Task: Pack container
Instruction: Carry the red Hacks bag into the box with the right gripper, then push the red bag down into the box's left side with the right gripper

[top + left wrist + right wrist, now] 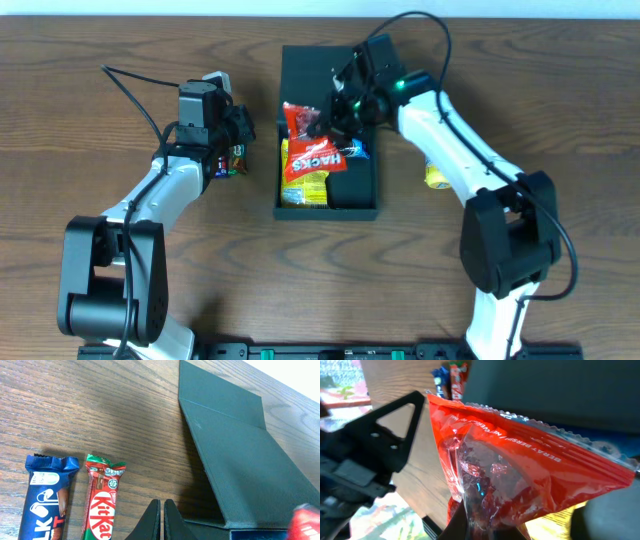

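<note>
The dark teal-black container (361, 190) lies open at the table's middle, its flap lid (235, 455) laid flat behind it. Inside lie a yellow packet (312, 160) and a small blue packet (358, 152). My right gripper (325, 118) is shut on a red Hacks bag (520, 480), which it holds over the container's far left part. My left gripper (163, 520) is shut and empty, left of the container. A red KitKat bar (102, 505) and a blue chocolate bar (45, 505) lie just left of its fingers.
A yellow packet (436, 177) lies on the table right of the container, partly under the right arm. Both arm bases stand at the near edge. The left arm shows in the right wrist view (365, 455), close beside the bag.
</note>
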`<action>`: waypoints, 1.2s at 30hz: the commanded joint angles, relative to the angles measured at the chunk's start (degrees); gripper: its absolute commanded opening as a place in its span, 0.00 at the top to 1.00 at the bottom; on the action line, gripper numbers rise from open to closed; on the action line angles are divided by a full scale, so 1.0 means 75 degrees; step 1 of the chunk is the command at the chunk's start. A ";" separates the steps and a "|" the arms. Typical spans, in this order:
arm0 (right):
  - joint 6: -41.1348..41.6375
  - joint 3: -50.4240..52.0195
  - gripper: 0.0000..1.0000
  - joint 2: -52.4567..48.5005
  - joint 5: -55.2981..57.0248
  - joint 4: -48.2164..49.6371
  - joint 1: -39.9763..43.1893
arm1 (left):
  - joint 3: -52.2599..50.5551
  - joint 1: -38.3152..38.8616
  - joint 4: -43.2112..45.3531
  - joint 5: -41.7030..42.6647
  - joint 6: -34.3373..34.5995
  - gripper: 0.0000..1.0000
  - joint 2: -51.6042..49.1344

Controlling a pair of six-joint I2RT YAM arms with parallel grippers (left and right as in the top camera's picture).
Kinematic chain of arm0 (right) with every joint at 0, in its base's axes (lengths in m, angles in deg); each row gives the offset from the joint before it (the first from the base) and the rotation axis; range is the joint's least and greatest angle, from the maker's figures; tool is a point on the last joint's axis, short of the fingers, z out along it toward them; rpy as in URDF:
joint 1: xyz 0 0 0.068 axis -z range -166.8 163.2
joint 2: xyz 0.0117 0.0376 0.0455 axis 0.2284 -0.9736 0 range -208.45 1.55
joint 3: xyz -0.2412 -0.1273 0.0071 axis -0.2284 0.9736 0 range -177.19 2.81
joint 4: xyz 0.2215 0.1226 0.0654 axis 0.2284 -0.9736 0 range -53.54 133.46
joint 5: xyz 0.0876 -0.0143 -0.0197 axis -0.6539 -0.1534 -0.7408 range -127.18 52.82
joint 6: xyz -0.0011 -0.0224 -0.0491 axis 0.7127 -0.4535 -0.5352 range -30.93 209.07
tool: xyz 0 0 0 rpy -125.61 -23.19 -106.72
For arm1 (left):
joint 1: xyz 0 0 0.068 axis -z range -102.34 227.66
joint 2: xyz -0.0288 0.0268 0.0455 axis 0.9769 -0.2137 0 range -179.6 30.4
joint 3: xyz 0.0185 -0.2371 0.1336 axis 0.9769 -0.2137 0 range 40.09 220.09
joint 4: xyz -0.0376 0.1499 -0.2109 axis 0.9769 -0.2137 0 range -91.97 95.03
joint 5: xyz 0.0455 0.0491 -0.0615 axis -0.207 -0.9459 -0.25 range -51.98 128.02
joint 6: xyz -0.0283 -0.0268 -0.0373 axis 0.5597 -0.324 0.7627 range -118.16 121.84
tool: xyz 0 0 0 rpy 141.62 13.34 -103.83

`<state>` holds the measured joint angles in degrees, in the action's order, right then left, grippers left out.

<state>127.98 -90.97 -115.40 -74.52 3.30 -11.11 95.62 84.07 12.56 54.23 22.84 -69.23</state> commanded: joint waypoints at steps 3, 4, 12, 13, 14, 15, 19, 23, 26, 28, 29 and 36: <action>0.0752 0.0221 0.98 0.0076 0.0122 0.0105 -0.0321 | 0.0119 -0.0017 0.0009 0.0020 -0.0055 0.94 0.0154; 0.0755 0.0230 0.99 0.0076 0.0198 0.0093 -0.0385 | 0.0119 -0.0017 0.0009 0.0020 -0.0055 0.94 0.0157; 0.0749 0.0233 0.98 0.0076 0.1137 0.0050 -0.0694 | 0.0119 -0.0017 0.0006 0.0023 -0.0052 0.94 0.0157; 0.0752 0.0233 0.98 0.0076 0.1151 0.0035 -0.0711 | 0.0119 -0.0017 0.0006 0.0023 -0.0055 0.94 0.0157; 0.0752 0.0233 0.98 0.0076 0.1151 0.0015 -0.0720 | 0.0119 -0.0017 0.0006 0.0023 -0.0055 0.94 0.0157; 0.0749 0.0233 0.99 0.0076 0.1154 0.0009 -0.0731 | 0.0119 -0.0017 0.0006 0.0023 -0.0055 0.94 0.0157; 0.0568 0.0236 0.86 0.0076 0.1244 -0.0017 -0.0769 | 0.0119 -0.0017 0.0006 0.0023 -0.0055 0.94 0.0157; 0.0490 0.0233 0.25 0.0079 0.1262 -0.0149 -0.0708 | 0.0119 -0.0017 0.0009 0.0023 -0.0055 0.94 0.0157; 0.0455 0.0224 0.16 0.0114 0.1262 -0.0216 -0.0574 | 0.0119 -0.0017 0.0009 0.0023 -0.0055 0.94 0.0157; 0.0166 0.0210 0.13 0.0210 0.1265 -0.0219 -0.0475 | 0.0119 -0.0017 0.0009 0.0023 -0.0055 0.94 0.0157; 0.0067 0.0204 0.12 0.0277 0.1265 -0.0216 -0.0440 | 0.0119 -0.0017 0.0009 0.0023 -0.0055 0.94 0.0157; -0.0694 0.0198 0.19 0.0892 0.1300 -0.0303 -0.0294 | 0.0119 -0.0017 0.0012 0.0020 -0.0055 0.94 0.0157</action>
<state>126.87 -89.37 -112.51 -65.27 1.07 -13.63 95.62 84.07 12.58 54.23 22.86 -69.23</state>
